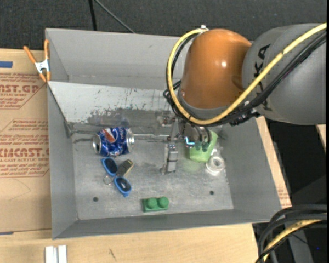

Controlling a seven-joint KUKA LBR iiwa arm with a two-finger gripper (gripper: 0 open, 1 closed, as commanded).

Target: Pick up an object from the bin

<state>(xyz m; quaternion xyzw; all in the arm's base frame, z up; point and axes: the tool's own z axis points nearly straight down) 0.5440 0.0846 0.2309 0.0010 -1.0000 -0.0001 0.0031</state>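
As the arm hangs over the right half of the bin (pixel 98 64), its gripper (pixel 172 159) sits low near the floor, just left of a pale green plastic container (pixel 200 151) with a white ring (pixel 214 164) beside its near end. Jaws open or closed? Can't tell: the orange wrist cover (pixel 214 70) hides them. It hides the container's far end too; what shows seems to run back-to-front. Best bet, I'd say: straddle it across that axis, come straight down, then close.
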